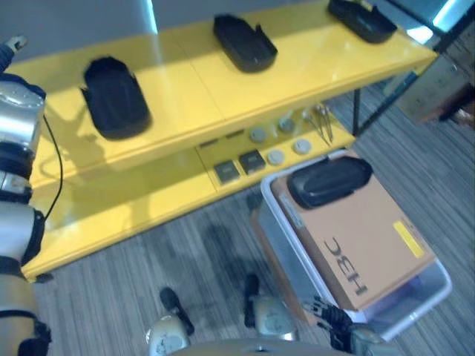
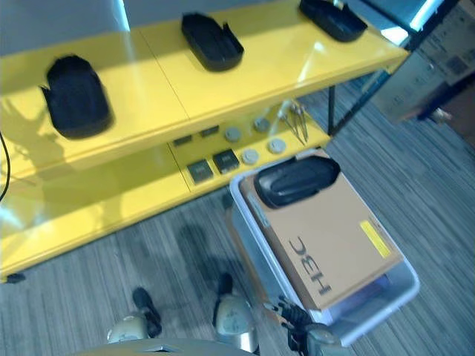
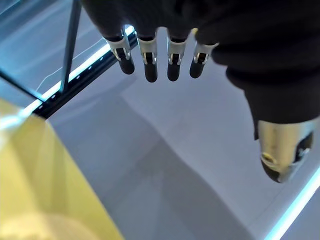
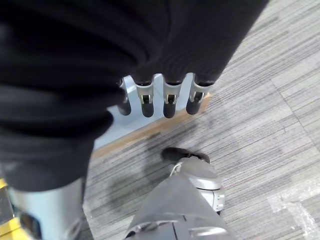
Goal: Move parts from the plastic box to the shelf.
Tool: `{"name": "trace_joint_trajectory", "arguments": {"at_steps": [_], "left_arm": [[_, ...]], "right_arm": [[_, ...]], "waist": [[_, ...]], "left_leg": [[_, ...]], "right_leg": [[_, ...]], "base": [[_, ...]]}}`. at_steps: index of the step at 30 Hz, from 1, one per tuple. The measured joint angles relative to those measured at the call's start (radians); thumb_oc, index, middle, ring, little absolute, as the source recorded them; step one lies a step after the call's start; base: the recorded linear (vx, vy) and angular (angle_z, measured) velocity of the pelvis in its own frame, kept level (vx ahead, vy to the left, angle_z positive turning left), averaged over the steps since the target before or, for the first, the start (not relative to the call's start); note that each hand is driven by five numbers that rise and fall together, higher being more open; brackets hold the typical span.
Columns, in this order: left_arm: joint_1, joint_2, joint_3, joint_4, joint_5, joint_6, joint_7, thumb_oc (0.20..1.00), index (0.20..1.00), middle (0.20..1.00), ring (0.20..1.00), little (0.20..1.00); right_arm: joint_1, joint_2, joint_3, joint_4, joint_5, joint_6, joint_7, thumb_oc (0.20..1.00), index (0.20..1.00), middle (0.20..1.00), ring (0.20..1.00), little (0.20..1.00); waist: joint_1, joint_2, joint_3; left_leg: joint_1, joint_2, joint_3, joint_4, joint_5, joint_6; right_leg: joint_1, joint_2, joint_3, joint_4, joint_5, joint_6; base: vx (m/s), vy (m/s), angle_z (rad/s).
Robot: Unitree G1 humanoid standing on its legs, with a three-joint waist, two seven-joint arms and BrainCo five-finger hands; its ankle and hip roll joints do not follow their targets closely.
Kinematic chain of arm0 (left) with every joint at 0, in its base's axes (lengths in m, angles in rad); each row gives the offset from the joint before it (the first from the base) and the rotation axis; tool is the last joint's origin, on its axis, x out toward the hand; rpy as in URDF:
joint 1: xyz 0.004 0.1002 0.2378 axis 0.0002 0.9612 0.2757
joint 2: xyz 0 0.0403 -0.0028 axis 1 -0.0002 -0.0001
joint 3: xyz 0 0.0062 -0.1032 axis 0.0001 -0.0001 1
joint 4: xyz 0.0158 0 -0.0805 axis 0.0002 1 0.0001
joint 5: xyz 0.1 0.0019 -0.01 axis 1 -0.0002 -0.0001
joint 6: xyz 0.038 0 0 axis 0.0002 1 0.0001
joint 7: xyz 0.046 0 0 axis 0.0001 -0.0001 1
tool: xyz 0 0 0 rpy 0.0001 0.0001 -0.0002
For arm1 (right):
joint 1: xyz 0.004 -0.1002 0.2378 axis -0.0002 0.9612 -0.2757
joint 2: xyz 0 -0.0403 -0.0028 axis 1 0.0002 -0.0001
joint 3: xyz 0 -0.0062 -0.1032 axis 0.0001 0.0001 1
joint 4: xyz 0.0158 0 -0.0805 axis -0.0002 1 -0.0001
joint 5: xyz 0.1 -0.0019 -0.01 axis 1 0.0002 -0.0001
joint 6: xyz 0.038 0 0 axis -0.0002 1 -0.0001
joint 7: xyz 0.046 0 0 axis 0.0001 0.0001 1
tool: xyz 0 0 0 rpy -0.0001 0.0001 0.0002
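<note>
On the shelf (image 1: pixel 312 59), three black parts (image 1: pixel 113 96) sit well apart along the top board, with bare yellow stretches between them. A cardboard carton fills most of the plastic box (image 1: pixel 427 297); one black part (image 1: pixel 329 180) lies on its far end.

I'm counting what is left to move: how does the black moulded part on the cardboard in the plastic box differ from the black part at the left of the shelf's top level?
The black moulded part on the cardboard carton rests in the translucent plastic box on the floor; the black part at the left sits on the yellow shelf. The box one lies crosswise in view, the shelf one lengthwise. Both are dark, elongated and untouched by either hand.
</note>
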Motion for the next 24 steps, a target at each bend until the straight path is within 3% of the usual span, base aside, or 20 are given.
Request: {"name": "trace_joint_trajectory", "arguments": {"at_steps": [3, 4, 7, 8, 9, 10, 11, 12, 13, 16, 17, 24], "left_arm": [[0.128, 0.044, 0.062, -0.119, 0.026, -0.046, -0.060, 1.000, 1.000, 1.000, 1.000, 1.000], [0.210, 0.053, 0.101, -0.197, 0.023, -0.075, -0.090, 1.000, 1.000, 1.000, 1.000, 1.000], [0.378, 0.045, 0.203, -0.368, -0.010, -0.119, -0.164, 1.000, 1.000, 1.000, 1.000, 1.000], [0.510, 0.017, 0.342, -0.536, -0.035, -0.126, -0.194, 1.000, 1.000, 1.000, 1.000, 1.000], [0.608, -0.035, 0.417, -0.645, -0.044, -0.142, -0.216, 1.000, 1.000, 1.000, 1.000, 1.000], [0.740, -0.130, 0.417, -0.797, -0.077, -0.184, -0.269, 0.918, 0.918, 0.918, 0.918, 0.918], [0.810, -0.180, 0.436, -0.827, -0.096, -0.188, -0.308, 0.784, 0.784, 0.784, 0.784, 0.784], [0.915, -0.296, 0.510, -0.911, -0.106, -0.209, -0.335, 0.558, 0.558, 0.558, 0.558, 0.558], [0.980, -0.385, 0.508, -0.946, -0.108, -0.223, -0.341, 0.200, 0.200, 0.200, 0.200, 0.200], [1.118, -0.505, 0.430, -0.958, -0.110, -0.259, -0.395, 0.200, 0.200, 0.200, 0.200, 0.200], [1.156, -0.524, 0.352, -0.934, -0.111, -0.270, -0.415, 0.200, 0.200, 0.200, 0.200, 0.200], [0.991, -0.516, 0.281, -0.764, -0.113, -0.393, -0.365, 0.200, 0.200, 0.200, 0.200, 0.200]], "right_arm": [[0.033, 0.002, -0.010, -0.004, -0.032, 0.027, -0.002, 1.000, 1.000, 1.000, 1.000, 1.000], [0.048, 0.003, -0.013, -0.007, -0.039, 0.040, -0.013, 1.000, 1.000, 1.000, 1.000, 1.000], [0.048, 0.017, -0.015, -0.026, -0.064, 0.063, -0.024, 1.000, 1.000, 1.000, 1.000, 1.000], [0.058, 0.022, -0.040, -0.047, -0.073, 0.066, -0.038, 1.000, 1.000, 1.000, 1.000, 1.000], [0.068, 0.038, -0.056, -0.059, -0.075, 0.063, -0.048, 1.000, 1.000, 1.000, 1.000, 1.000], [0.084, 0.059, -0.057, -0.036, -0.075, 0.064, -0.063, 1.000, 1.000, 1.000, 1.000, 1.000], [0.085, 0.071, -0.062, -0.040, -0.076, 0.074, -0.070, 1.000, 1.000, 1.000, 1.000, 1.000], [0.092, 0.092, -0.081, -0.043, -0.076, 0.074, -0.088, 1.000, 1.000, 1.000, 1.000, 1.000], [0.106, 0.108, -0.088, -0.044, -0.076, 0.076, -0.096, 1.000, 1.000, 1.000, 1.000, 1.000], [0.121, 0.138, -0.084, -0.037, -0.076, 0.079, -0.101, 1.000, 1.000, 1.000, 1.000, 1.000], [0.120, 0.139, -0.062, -0.036, -0.076, 0.079, -0.103, 1.000, 1.000, 1.000, 1.000, 1.000], [0.110, 0.133, -0.047, -0.005, -0.073, 0.070, -0.109, 1.000, 1.000, 1.000, 1.000, 1.000]], "waist": [[0.015, 0.033, -0.049], [0.037, 0.048, -0.071], [0.082, 0.054, -0.085], [0.079, 0.050, -0.088], [0.081, 0.045, -0.090], [0.105, 0.033, -0.096], [0.127, 0.023, -0.099], [0.125, 0.017, -0.104], [0.135, 0.009, -0.108], [0.159, -0.010, -0.106], [0.165, -0.020, -0.100], [0.115, -0.020, -0.095]], "left_leg": [[0.041, -0.020, -0.003, -0.032, -0.003, -0.006], [0.054, -0.027, -0.006, -0.041, -0.003, -0.006], [0.060, -0.031, -0.013, -0.041, -0.002, -0.004], [0.061, -0.031, -0.015, -0.042, -0.003, -0.005], [0.061, -0.032, -0.021, -0.043, -0.004, -0.004], [0.075, -0.037, -0.034, -0.045, -0.008, 0.004], [0.074, -0.038, -0.038, -0.052, -0.010, 0.003], [0.076, -0.044, -0.039, -0.058, -0.010, 0.003], [0.076, -0.048, -0.044, -0.057, -0.011, 0.005], [0.074, -0.052, -0.054, -0.057, -0.011, 0.005], [0.073, -0.054, -0.056, -0.057, -0.011, 0.005], [0.078, -0.052, -0.052, -0.064, -0.010, 0.004]], "right_leg": [[0.043, -0.008, -0.014, -0.027, -0.001, 0.011], [0.057, -0.012, -0.019, -0.028, -0.006, 0.017], [0.070, -0.011, -0.029, -0.025, -0.013, 0.026], [0.071, -0.016, -0.030, -0.026, -0.014, 0.028], [0.076, -0.015, -0.033, -0.027, -0.018, 0.032], [0.089, -0.024, -0.047, -0.022, -0.033, 0.030], [0.084, -0.028, -0.045, -0.009, -0.042, 0.029], [0.086, -0.031, -0.044, -0.010, -0.043, 0.030], [0.086, -0.034, -0.046, -0.010, -0.044, 0.032], [0.085, -0.039, -0.048, -0.008, -0.045, 0.032], [0.084, -0.041, -0.048, -0.006, -0.045, 0.033], [0.075, -0.036, -0.034, -0.007, -0.040, 0.036]], "base": [[0.05, 0.034, 0.13], [0.04, 0.024, 0.11], [0.01, -0.013, 0.08], [0.01, -0.005, 0.09], [0.01, -0.012, 0.26], [0.00, -0.017, 0.21], [0.00, -0.019, 0.19], [-0.01, -0.020, 0.03], [-0.02, -0.023, 0.12], [-0.02, -0.043, 0.08], [-0.02, -0.068, 0.04], [0.02, -0.047, -0.06]]}}
